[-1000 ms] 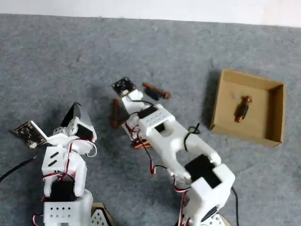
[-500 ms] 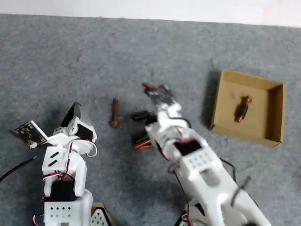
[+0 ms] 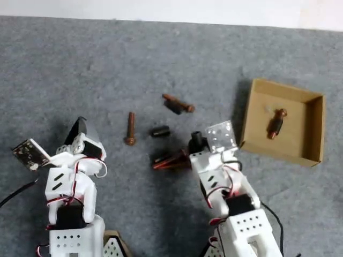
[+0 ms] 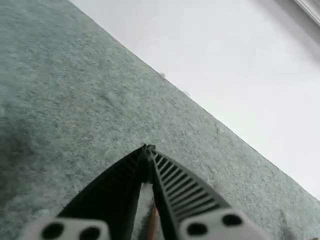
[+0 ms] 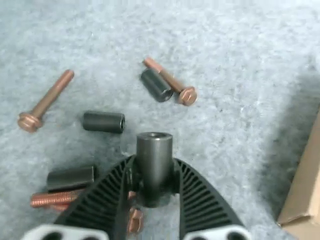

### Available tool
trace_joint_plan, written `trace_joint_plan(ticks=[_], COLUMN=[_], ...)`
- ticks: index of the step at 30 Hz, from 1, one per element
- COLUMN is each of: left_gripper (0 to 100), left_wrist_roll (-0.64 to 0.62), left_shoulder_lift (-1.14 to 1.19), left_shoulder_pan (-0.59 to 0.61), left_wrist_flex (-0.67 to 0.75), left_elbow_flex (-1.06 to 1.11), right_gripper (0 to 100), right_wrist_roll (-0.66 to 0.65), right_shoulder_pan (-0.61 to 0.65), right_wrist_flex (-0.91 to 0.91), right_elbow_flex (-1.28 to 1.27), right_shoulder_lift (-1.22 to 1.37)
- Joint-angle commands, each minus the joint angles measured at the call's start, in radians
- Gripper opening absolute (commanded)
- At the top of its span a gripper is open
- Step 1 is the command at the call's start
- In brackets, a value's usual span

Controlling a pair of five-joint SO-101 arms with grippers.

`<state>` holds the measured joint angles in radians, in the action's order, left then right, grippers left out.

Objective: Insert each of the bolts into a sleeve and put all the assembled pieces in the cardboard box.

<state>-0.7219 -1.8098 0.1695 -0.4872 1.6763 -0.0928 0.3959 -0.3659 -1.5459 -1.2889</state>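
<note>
My right gripper (image 5: 154,164) is shut on an upright black sleeve (image 5: 154,150); in the high view the right gripper (image 3: 194,144) hovers between the loose parts and the cardboard box (image 3: 316,128). On the carpet lie a lone bolt (image 3: 130,128), a lone sleeve (image 3: 159,131), a bolt (image 3: 179,103) beside another sleeve (image 5: 156,85), and a sleeve (image 5: 70,178) with copper bolts (image 3: 166,160). One assembled piece (image 3: 276,123) lies in the box. My left gripper (image 3: 80,131) is shut, off to the left near the lone bolt.
Grey carpet (image 3: 80,64) covers the table, with open room at the back and left. A white wall (image 4: 225,60) rises beyond the carpet's far edge. The box's corner (image 5: 305,200) stands close beside my right gripper.
The right arm has pulled back from over the loose parts toward the box side and now holds a sleeve. The left arm shifted only slightly.
</note>
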Motion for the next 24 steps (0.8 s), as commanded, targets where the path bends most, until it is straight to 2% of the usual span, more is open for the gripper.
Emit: trace_joint_plan(ticks=[1, 5, 7, 11, 17, 22, 24], left_gripper=[1, 1, 1, 1, 4, 23, 24], left_wrist_roll=[0.078, 0.181, 0.219, 0.292, 0.301, 0.299, 0.298], left_shoulder_lift=[-0.015, -0.013, -0.007, 0.145, 0.684, 1.218, 1.406], left_shoulder_pan=[-0.096, -0.125, -0.131, -0.234, -0.265, -0.311, -0.317], left_wrist_flex=[-0.057, -0.21, -0.199, -0.1, 0.109, 0.114, 0.114], left_elbow_flex=[-0.015, -0.14, -0.156, -0.163, -0.318, -0.61, -0.716], right_gripper=[0.4, 0.4, 0.4, 0.4, 0.4, 0.4, 0.4], right_wrist_roll=[0.0, 0.002, 0.002, 0.002, 0.002, 0.0, 0.0], right_shoulder_pan=[-0.016, -0.012, -0.012, -0.008, -0.004, -0.004, -0.004], right_wrist_flex=[0.027, 0.027, 0.027, 0.027, 0.027, 0.027, 0.027], right_elbow_flex=[-0.015, -0.053, -0.064, -0.076, -0.091, -0.097, -0.097], right_shoulder_lift=[-0.096, -0.133, -0.133, -0.133, -0.131, -0.131, -0.131])
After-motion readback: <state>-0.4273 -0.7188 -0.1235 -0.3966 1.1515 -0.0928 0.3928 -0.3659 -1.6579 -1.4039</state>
